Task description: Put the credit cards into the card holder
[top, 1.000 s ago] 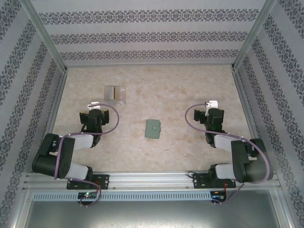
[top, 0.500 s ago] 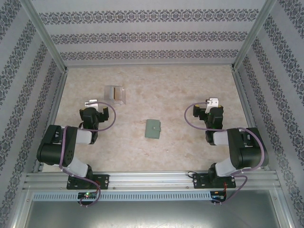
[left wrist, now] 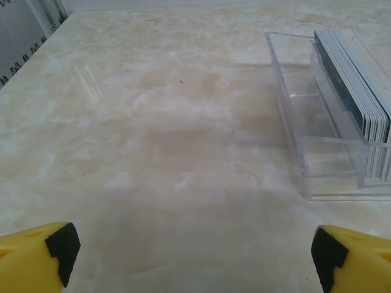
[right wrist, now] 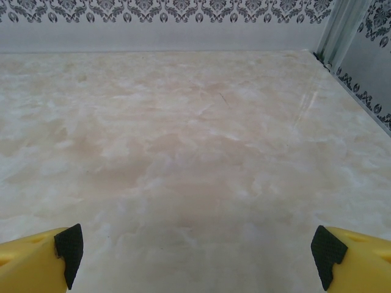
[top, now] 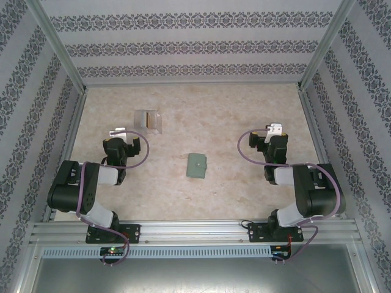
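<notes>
Card holder (top: 197, 165): small sage-green wallet, closed, lying flat on the marbled table (top: 244, 110) near its middle, a little skewed, long side running roughly front to back. A small tab shows at its right edge. Nothing on it or touching it. Credit cards (left wrist: 357, 85): a tight stack standing on edge inside a clear stand (left wrist: 330, 165), well apart from the card holder, toward the far left of the table. Edges pale grey-white; the front card's face is dark blue. From above, an orange-yellow tint shows in the stack.
</notes>
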{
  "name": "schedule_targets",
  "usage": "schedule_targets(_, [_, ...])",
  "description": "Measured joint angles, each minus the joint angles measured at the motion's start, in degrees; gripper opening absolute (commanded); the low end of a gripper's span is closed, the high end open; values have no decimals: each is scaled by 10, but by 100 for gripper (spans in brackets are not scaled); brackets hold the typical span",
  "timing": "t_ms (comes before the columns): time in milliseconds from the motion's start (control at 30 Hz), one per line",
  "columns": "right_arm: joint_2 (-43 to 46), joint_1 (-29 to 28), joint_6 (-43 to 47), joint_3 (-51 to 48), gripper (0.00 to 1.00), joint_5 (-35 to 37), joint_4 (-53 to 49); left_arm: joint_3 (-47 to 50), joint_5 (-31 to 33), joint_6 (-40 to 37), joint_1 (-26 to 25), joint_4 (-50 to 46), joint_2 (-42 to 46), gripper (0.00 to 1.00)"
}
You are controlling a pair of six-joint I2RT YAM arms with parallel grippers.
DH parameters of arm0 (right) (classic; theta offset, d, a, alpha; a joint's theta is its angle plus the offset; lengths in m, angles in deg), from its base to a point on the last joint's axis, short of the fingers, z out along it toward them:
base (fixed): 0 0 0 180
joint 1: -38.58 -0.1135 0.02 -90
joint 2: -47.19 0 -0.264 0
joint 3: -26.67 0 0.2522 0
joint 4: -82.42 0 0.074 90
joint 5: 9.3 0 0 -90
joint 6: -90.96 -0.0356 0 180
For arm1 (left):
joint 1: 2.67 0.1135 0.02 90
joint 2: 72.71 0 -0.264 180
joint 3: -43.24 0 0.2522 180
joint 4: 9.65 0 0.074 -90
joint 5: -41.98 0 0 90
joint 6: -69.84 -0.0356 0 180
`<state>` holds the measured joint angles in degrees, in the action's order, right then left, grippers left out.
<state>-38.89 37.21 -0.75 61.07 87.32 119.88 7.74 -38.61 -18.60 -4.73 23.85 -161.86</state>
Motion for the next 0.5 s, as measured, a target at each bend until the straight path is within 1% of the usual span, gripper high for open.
schedule_targets(500, [0,0,2,4,98,-16,-7,0,0,0,0,0,0,99])
